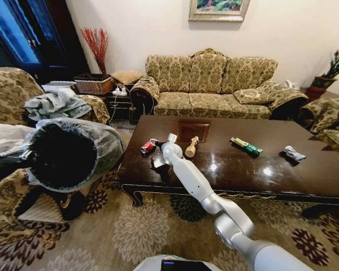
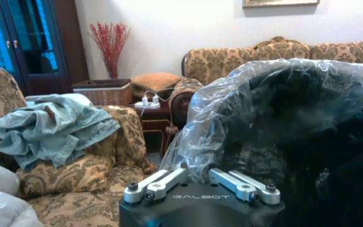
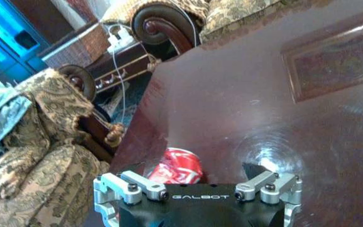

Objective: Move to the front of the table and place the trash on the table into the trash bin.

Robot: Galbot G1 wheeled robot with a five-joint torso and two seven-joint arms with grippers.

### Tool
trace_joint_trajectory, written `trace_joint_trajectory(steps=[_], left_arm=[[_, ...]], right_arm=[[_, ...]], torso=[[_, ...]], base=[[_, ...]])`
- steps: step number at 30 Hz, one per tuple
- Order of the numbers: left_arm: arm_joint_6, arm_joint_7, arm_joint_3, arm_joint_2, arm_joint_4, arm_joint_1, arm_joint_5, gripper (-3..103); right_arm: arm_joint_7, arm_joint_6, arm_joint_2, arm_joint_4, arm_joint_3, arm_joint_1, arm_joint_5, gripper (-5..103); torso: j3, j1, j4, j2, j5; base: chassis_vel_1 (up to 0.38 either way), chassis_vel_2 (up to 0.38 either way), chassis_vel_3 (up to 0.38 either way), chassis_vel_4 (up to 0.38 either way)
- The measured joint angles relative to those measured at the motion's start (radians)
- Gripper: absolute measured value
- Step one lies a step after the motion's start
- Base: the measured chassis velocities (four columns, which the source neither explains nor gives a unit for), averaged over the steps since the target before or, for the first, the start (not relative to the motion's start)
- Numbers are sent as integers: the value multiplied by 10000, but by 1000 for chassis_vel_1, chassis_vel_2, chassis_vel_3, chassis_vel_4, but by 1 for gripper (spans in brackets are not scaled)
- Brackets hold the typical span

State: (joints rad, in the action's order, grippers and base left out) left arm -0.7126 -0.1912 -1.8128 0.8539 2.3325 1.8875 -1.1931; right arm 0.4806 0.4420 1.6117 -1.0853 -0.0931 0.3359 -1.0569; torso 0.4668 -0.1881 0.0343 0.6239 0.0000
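Note:
The trash bin [image 1: 65, 153], black with a grey plastic liner, hangs tilted at my left, mouth toward me. My left gripper [image 2: 200, 178] is shut on its bagged rim [image 2: 245, 94]. On the dark glossy table [image 1: 226, 169] the trash is spread out: a red can [image 1: 148, 148] lying on its side near the left end, a tan bottle [image 1: 191, 147], a green-yellow packet [image 1: 247, 147] and a silver-white wrapper [image 1: 294, 153]. My right gripper [image 1: 160, 145] reaches over the table, open. The red can [image 3: 180, 166] lies between its spread fingers [image 3: 128, 189], close to one of them.
A patterned sofa [image 1: 214, 84] stands behind the table, armchairs at both sides, one with blue-grey clothes [image 1: 53, 103]. A wicker basket [image 1: 93, 83] and a power strip [image 1: 120, 90] sit on the side table. Patterned carpet [image 1: 141, 226] lies in front.

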Motion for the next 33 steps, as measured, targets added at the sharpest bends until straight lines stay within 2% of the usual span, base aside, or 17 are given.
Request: trace_joint_trajectory(steps=[11,12,14,16,17,19,22,23,25,28,29,30,32,33], left_arm=[[115,-117,-204,29,2,24,-28,0],[117,-121,-228,21,2,26,-42,0],[120,-129,-244,19,2,26,-48,0],[144,-177,-266,13,-37,22,-53,0],[144,-177,-266,13,-37,22,-53,0],[172,-245,-260,3,-93,-13,-53,0],[198,-293,-235,-14,-124,-47,-51,0],[201,-324,-208,-23,-151,-89,-50,0],[201,-325,-194,-24,-160,-103,-49,0],[262,-194,-22,14,-235,-224,-136,0],[262,-194,-22,14,-235,-224,-136,0],[275,-117,87,38,-280,-292,-176,0],[275,-129,166,51,-316,-337,-176,0],[274,-136,275,54,-352,-409,-171,0]], right_arm=[[-1382,553,-26,1168,303,-308,1059,100],[-1520,571,-27,1233,303,-336,1149,102],[-1641,577,-29,1267,295,-350,1240,99],[-1969,569,-31,1368,230,-392,1513,90],[-1969,569,-31,1368,230,-392,1513,90],[-2128,537,-33,1431,213,-455,1595,80],[-2250,520,-34,1462,200,-472,1624,74],[-2426,509,-36,1466,185,-465,1696,63],[-2500,495,-36,1460,182,-443,1753,63],[-2660,416,-46,774,-139,-106,2238,47],[-2660,416,-46,774,-139,-106,2238,47],[-2846,324,-44,-62,-541,136,2714,39],[-3032,240,-43,-641,-854,262,3080,42],[-3146,160,-40,-1159,-1112,338,3319,48]], torso=[[0,0,1,0,0],[0,0,0,0,0],[0,0,0,0,0],[0,0,1,0,0],[0,0,1,0,0],[0,0,1,0,-4],[0,0,1,0,-4],[0,0,0,0,-3],[0,0,0,0,-3],[1,-1,-3,0,-4],[1,-1,-3,0,-4],[1,-1,-3,0,-2],[0,0,3,0,3],[-1,1,5,0,2]], base=[[0,0,0,0],[0,0,0,0],[0,0,0,0],[0,0,0,0],[0,0,0,0],[0,0,0,0],[0,0,0,0],[0,0,0,0],[0,0,0,0],[0,0,0,0],[0,0,0,0],[0,0,0,0],[0,0,0,0],[0,0,0,0]])
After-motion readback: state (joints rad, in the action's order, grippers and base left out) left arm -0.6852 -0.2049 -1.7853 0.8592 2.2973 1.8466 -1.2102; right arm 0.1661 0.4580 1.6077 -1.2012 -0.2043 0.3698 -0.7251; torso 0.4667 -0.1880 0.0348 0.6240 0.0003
